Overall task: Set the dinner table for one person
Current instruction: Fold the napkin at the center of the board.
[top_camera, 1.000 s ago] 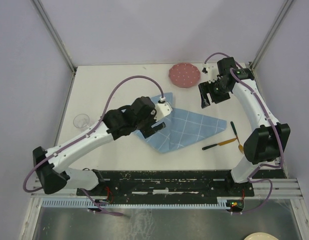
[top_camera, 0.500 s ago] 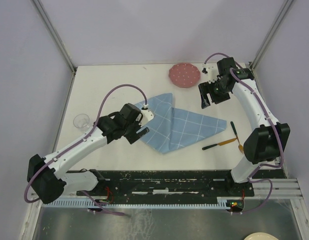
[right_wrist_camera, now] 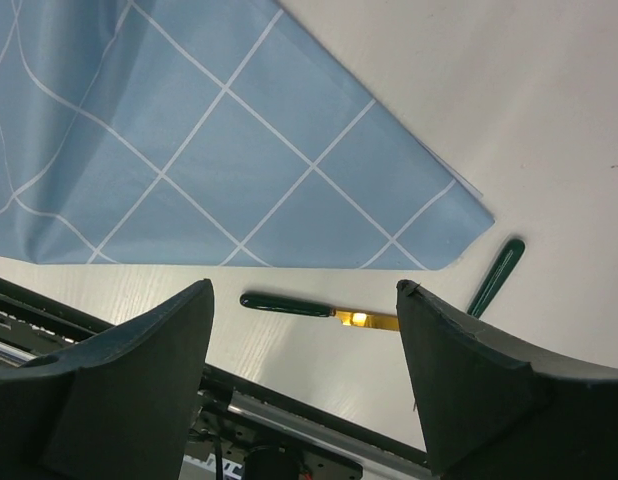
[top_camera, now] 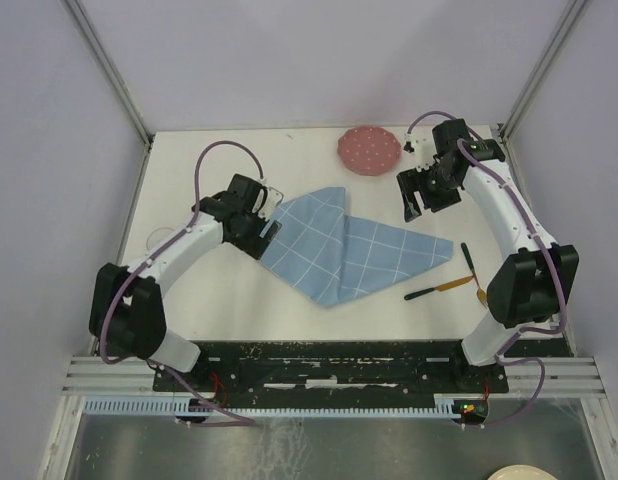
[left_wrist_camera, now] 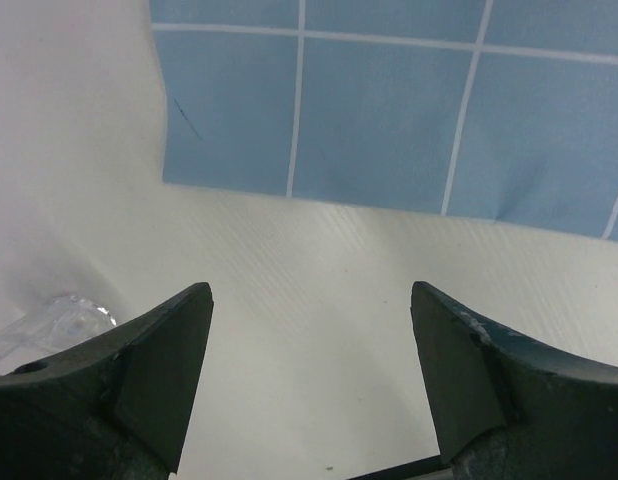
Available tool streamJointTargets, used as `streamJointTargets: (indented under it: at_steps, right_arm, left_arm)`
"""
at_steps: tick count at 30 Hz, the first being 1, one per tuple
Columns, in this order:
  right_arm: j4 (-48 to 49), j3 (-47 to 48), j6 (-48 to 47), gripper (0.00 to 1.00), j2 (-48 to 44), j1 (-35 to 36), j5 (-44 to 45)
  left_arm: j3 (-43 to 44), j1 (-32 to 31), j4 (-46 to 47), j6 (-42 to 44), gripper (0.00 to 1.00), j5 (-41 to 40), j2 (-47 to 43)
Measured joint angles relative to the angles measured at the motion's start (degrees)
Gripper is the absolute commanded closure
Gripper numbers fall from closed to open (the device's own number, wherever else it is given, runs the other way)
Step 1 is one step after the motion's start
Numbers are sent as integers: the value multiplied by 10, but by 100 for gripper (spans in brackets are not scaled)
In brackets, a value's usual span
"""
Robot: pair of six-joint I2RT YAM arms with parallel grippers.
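Glass (left_wrist_camera: 49, 320) lies by the left gripper (left_wrist_camera: 309, 300), low at its left finger; this gripper is released and empty, just short of the cloth (top_camera: 339, 250) ahead. The cloth looks soft and light: pinch a corner. The worktop (top_camera: 239, 170) under both grippers is rigid, nothing to grasp. Right gripper (right_wrist_camera: 304, 300) hangs released, empty, above cutlery (right_wrist_camera: 289, 303)

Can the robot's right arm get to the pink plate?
Probably yes. The right gripper hangs open close beside the pink plate, and only bare dinner table lies between them.
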Motion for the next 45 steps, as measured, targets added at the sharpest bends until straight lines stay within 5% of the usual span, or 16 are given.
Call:
streamJointTargets:
  at_steps: [18,45]
  right_arm:
    - [0,0,-12,18,-7,0,23]
    - [0,0,-21,18,-7,0,51]
  left_arm:
    - [110,129,15,-38,23,49,164]
    - [72,145,25,-92,32,77,192]
